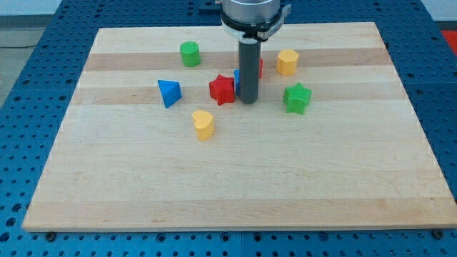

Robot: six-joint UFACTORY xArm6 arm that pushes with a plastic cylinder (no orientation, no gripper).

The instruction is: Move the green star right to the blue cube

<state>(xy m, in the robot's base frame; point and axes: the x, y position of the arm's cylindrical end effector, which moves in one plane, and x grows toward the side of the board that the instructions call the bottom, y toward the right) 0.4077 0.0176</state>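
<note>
The green star (297,98) lies on the wooden board (235,178) right of centre. The blue cube (237,78) is almost hidden behind my rod; only a sliver shows at the rod's left edge. My tip (248,101) rests on the board between the red star (223,89) on its left and the green star on its right, a short gap from the green star and very close to the red star.
A green cylinder (190,53) stands at the upper left. A yellow hexagonal block (287,62) is at the upper right. A blue triangular block (169,93) is on the left. A yellow heart (203,124) lies below it. A red block (260,67) peeks out behind the rod.
</note>
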